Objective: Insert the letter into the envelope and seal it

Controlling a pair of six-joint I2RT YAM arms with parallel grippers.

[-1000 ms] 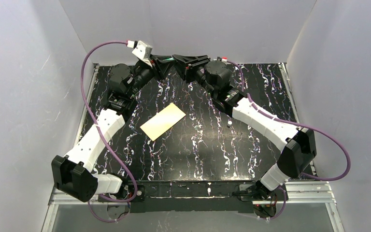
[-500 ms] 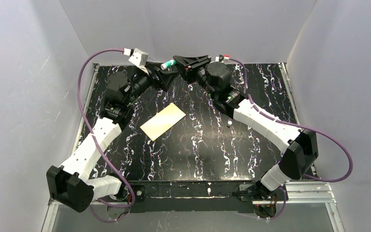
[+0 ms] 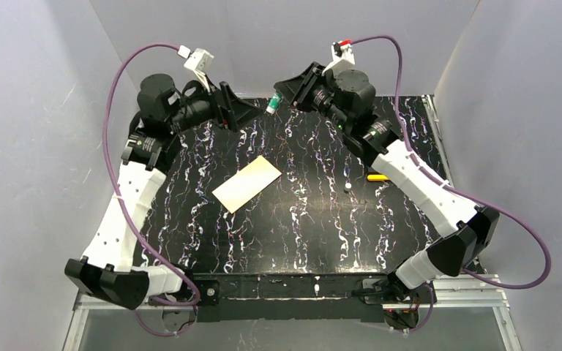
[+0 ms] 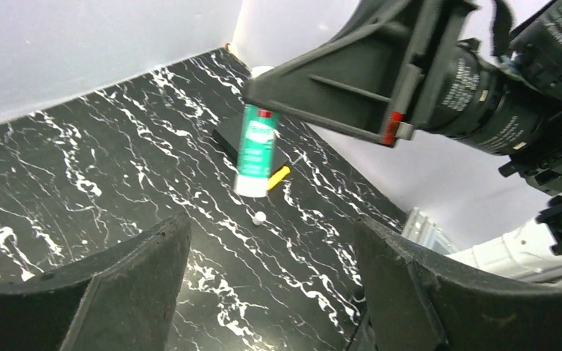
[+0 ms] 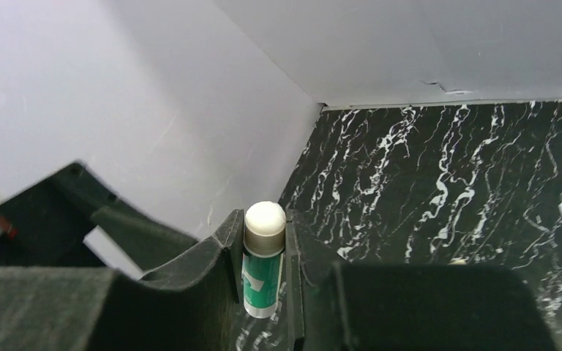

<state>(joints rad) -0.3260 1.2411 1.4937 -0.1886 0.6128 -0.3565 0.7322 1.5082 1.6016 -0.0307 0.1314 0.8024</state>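
Black marbled table [image 3: 322, 219], grey walls [image 3: 44, 110]: you are clamping the right gripper [image 3: 282, 93] on a glue stick [image 3: 273, 102] near the far edge, while the left gripper [image 3: 252, 115] is hanging beside it, fingers apart and empty. Envelope [image 3: 247, 184] is lying mid-table, nearward of both, long axis running near-left to far-right; the left gripper is sitting slightly closer.

Nothing legible anywhere. The glue stick [image 4: 256, 146] clamped between the jaws of the right gripper [image 5: 264, 228] wears a green label with white print and a small red patch near one end, all blurred. Between the jaws a white curved mark shows on that label. Rows of white lettering ring the wrist motor [image 4: 476, 91] behind those jaws, too small to read.
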